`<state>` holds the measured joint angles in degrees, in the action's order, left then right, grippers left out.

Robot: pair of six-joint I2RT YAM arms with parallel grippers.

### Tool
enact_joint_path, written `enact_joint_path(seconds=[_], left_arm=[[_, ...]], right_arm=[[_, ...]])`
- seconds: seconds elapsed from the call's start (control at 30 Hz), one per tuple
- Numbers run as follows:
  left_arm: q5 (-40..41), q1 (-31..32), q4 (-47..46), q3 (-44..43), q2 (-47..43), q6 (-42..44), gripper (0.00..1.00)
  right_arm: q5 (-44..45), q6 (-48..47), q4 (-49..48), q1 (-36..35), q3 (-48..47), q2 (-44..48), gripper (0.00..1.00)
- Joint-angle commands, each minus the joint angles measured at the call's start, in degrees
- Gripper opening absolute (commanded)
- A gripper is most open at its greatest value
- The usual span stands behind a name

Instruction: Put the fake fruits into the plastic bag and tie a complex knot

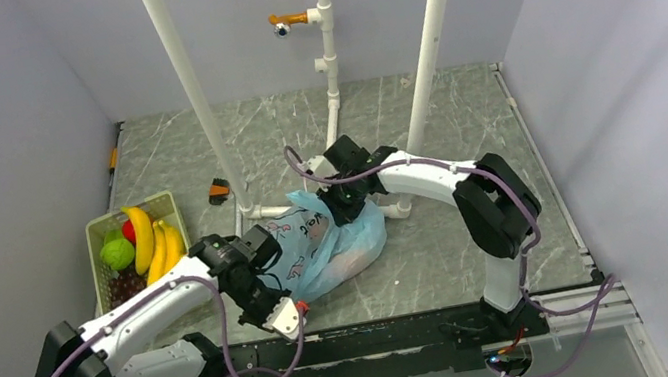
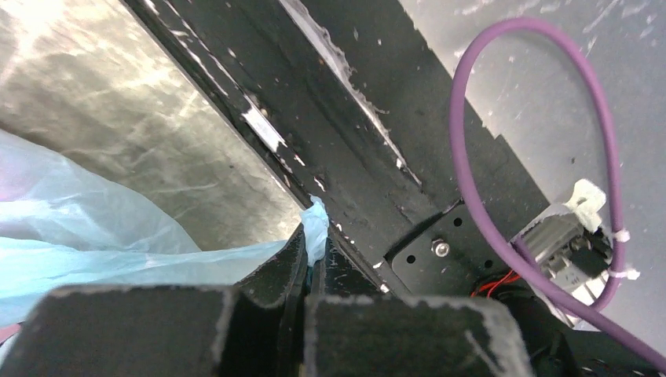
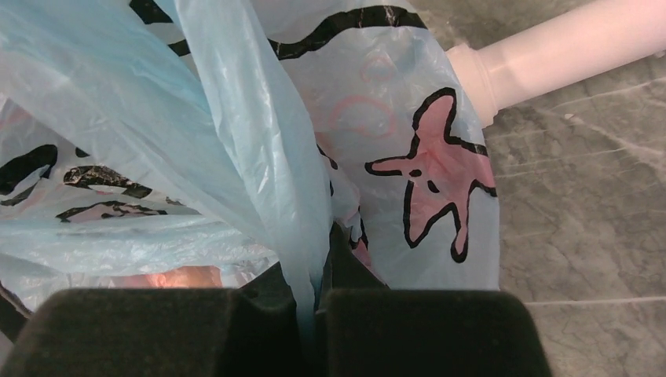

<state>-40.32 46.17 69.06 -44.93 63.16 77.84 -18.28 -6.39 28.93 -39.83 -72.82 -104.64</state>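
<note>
The plastic bag lay mid-table, three o'clock of the basket. The left gripper and right gripper each had jaws closed on its film. Hard opposed pulling could tear the thin plastic or slip a tail.

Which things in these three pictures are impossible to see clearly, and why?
Contents of the plastic bag: top view, printed plastic hides them; right wrist, only an orange blur.
Whether its mouth is tied: top view, right end effector covers it.
Basket bottom: top view, too dark, small.
</note>
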Motion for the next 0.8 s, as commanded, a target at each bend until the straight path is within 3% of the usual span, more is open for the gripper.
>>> enact_joint_path(seconds=[0.0,0.1,0.23,0.33,0.4,0.47,0.67,0.77], left_arm=[[2.4,1.0,-0.9,2.1,1.2,4.3,0.00],[-0.9,0.3,2.3,-5.2,-0.7,-1.3,0.00],[-7.6,-1.9,5.5,-21.5,-0.9,-9.1,0.00],[-8.9,-2.5,2.9,-27.7,-0.5,-15.2,0.00],[-9.6,-3.5,-0.7,-29.8,-0.2,-18.8,0.00],[-11.1,-5.1,-5.1,-31.3,0.2,-22.4,0.00],[-14.5,-11.8,-24.3,-32.0,0.3,-37.3,0.00],[-13.3,-12.7,-27.0,-32.0,1.5,-39.0,0.02]], right_arm=[[1.3,-0.9,0.3,0.7,-2.9,-0.8,0.00],[-3.0,-2.1,2.9,1.1,-4.7,3.2,0.00],[-11.7,-3.7,3.8,1.2,-6.1,11.7,0.00],[-17.9,-4.2,2.4,1.2,-4.8,16.2,0.12],[-20.5,-3.8,0.7,1.2,-3.6,18.2,0.13],[-22.6,-3.2,-2.8,1.0,-2.0,19.9,0.00],[-25.8,-4.1,-2.9,-1.0,-3.5,19.9,0.00],[-26.5,-3.7,-3.5,-1.5,-2.9,20.5,0.00]])
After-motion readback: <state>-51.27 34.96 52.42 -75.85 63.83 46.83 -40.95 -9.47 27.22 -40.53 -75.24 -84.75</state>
